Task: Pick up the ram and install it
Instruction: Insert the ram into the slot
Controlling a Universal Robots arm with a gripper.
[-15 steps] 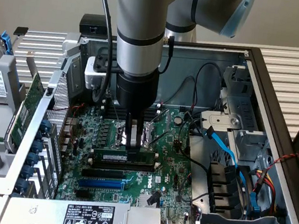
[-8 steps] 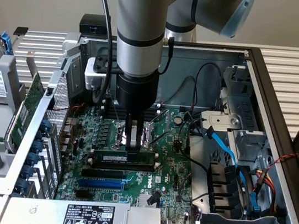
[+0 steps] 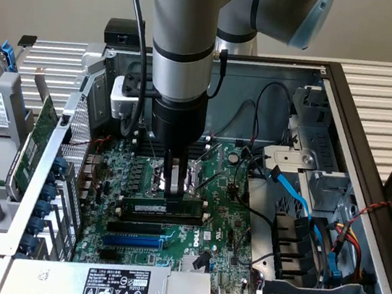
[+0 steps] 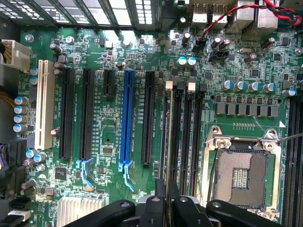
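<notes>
Motherboard [image 3: 224, 217] beneath fingers [image 3: 173, 182], ram [image 3: 165, 207] seemingly between them.

Silver-grey tubular arm [image 3: 180, 28], light-blue joint caps [image 3: 312, 21], black cable [image 3: 132, 6], black gripper [image 3: 170, 189].

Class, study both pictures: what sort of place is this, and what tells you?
Probably a computer assembly or repair bench: an opened PC case, its motherboard exposed, a robot arm whose claw grips the ram.
</notes>
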